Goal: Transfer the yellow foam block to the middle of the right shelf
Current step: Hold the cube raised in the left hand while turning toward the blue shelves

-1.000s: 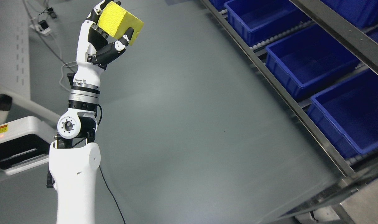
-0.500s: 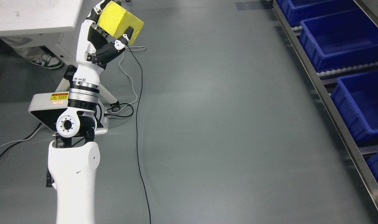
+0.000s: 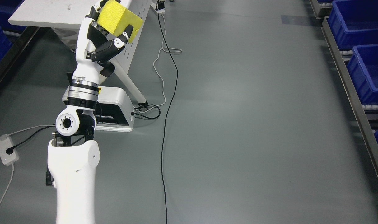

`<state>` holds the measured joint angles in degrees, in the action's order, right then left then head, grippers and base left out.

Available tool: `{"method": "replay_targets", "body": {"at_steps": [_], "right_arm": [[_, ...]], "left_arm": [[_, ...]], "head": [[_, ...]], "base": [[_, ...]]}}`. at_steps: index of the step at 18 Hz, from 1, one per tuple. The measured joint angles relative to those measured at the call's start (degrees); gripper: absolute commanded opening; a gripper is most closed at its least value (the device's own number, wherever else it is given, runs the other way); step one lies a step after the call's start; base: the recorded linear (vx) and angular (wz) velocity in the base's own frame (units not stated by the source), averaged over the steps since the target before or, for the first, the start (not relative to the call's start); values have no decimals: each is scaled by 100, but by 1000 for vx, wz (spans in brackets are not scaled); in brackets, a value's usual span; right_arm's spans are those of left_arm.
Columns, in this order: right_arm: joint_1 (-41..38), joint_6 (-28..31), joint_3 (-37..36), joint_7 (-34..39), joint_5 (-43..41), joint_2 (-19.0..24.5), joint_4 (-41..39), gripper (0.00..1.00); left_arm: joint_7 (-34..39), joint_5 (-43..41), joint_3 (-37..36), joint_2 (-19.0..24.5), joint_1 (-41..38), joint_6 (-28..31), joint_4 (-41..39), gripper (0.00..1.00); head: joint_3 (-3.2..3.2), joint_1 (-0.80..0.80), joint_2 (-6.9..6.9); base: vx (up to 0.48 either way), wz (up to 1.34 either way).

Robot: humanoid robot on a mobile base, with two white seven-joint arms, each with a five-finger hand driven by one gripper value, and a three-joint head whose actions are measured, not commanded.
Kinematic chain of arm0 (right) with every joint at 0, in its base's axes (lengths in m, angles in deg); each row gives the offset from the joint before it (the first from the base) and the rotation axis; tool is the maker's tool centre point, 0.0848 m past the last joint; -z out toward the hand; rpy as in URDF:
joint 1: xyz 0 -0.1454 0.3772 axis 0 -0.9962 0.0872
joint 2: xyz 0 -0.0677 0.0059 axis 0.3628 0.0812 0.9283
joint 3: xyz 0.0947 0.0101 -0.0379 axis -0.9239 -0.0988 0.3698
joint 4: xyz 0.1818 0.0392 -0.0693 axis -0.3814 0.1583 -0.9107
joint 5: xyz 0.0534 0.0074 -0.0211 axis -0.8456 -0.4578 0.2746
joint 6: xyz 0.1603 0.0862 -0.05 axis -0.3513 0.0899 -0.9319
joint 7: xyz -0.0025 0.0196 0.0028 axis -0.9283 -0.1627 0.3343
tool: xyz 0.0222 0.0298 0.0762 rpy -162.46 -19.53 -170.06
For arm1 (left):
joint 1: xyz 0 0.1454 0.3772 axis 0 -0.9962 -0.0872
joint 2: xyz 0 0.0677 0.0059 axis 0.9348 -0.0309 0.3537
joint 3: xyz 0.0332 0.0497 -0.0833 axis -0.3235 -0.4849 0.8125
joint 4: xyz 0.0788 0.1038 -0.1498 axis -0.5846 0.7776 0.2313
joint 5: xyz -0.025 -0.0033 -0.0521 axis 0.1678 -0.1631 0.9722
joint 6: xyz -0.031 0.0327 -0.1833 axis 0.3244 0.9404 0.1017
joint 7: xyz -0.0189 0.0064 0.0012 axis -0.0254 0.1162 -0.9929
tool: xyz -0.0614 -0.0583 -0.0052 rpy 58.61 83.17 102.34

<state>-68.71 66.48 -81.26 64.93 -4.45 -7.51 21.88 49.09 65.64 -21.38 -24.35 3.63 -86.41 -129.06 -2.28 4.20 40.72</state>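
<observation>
The shelf [image 3: 347, 77] at three o'clock is cut off by the frame edge, showing only parts of its blue bins [image 3: 367, 74]. Grey floor [image 3: 238, 124] fills the room, crossed by a black cable [image 3: 168, 124], with a white table [image 3: 49, 12] at eleven o'clock. The left robot hand [image 3: 106, 40] is raised upright, fingers clamped on the yellow foam block [image 3: 119, 18] at twelve o'clock above its wrist.

The left arm rises from the lower left, forearm upright, wrist bent slightly toward the upper right. The left hand [image 3: 103, 34] is raised near the top edge, fingers [image 3: 109, 49] curled around a yellow foam block [image 3: 119, 19], thumb apparently pressing its lower face.
</observation>
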Motion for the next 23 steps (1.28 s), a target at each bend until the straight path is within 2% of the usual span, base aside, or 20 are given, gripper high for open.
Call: {"method": "replay_targets", "body": {"at_steps": [23], "right_arm": [[-3,0,0,0,0,0,0,100]], "left_arm": [[6,5,-87,-1,122,127,-2,55]], "head": [[0,0,1]], "base": [[277,-359]]}}
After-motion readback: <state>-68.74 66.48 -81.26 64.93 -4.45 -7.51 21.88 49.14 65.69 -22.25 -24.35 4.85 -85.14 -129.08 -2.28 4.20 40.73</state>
